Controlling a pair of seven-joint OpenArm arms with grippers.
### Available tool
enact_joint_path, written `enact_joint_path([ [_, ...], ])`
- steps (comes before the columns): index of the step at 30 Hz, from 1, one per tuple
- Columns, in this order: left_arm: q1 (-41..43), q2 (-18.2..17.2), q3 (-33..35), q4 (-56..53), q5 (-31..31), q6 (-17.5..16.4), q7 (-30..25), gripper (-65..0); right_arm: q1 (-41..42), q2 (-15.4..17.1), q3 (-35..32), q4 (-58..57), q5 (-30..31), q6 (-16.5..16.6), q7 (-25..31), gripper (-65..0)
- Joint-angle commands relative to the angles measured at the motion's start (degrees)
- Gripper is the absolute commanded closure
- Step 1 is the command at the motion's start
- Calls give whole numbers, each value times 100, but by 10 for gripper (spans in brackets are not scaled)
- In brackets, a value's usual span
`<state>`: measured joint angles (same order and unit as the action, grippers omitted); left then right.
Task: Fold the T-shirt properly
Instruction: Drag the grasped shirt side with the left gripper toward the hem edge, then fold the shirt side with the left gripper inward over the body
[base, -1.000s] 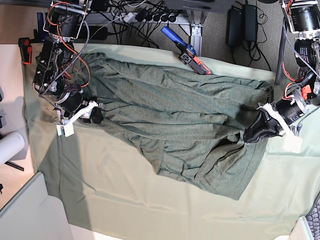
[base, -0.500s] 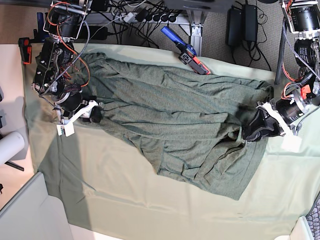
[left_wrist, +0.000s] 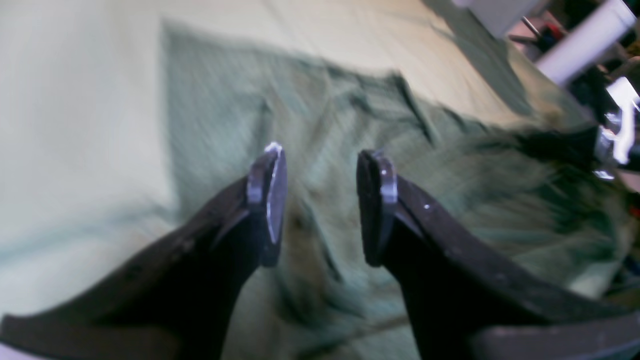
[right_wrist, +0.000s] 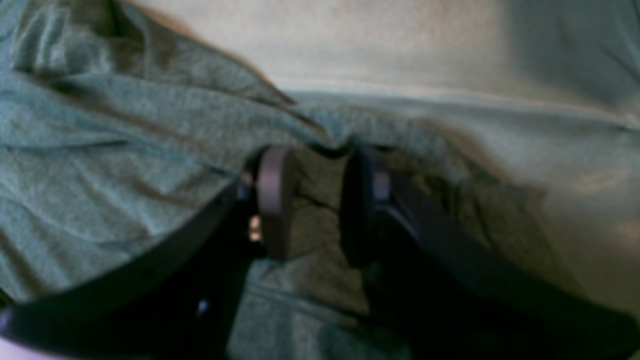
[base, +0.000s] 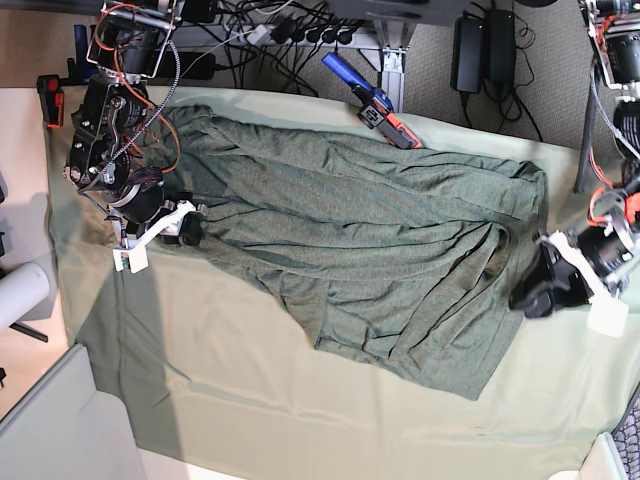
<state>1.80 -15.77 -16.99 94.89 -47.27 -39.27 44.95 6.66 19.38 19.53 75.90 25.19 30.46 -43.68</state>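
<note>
Spread crumpled across the pale table cloth (base: 300, 420), T-shirt (base: 350, 250) with one edge below parted right gripper (right_wrist: 312, 200), released by parted, empty left gripper (left_wrist: 320, 200) just beside it; likely lopsided fold from unsmoothed wrinkles.

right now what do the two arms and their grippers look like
Both arms are black metal with exposed red and orange wiring. The right gripper has black fingers on a white plastic mount; up close its pads look dark and flat. The left gripper matches, black fingers with a white bracket, and its fingertips show shiny worn edges.
</note>
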Motion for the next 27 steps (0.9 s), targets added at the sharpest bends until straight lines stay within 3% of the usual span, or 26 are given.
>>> enact_joint_path([
  [1, -177, -107, -15, 114, -20, -73, -142, -267, 109, 92, 22, 96, 48, 39, 127, -206],
  [5, -463, -254, 118, 72, 227, -73, -164, -271, 111, 92, 24, 96, 52, 37, 129, -207],
  [10, -715, -404, 597, -380, 741, -73, -627, -361, 109, 94, 24, 96, 2, 35, 127, -207],
  [20, -1740, -409, 1174, -2225, 1478, -73, -1351, -361, 109, 96, 24, -131, -229, 33, 153, -207],
  [27, -2304, -409, 1401, -3200, 1657, -73, -1633, -361, 109, 96, 24, -732, -232, 33, 426, -207],
])
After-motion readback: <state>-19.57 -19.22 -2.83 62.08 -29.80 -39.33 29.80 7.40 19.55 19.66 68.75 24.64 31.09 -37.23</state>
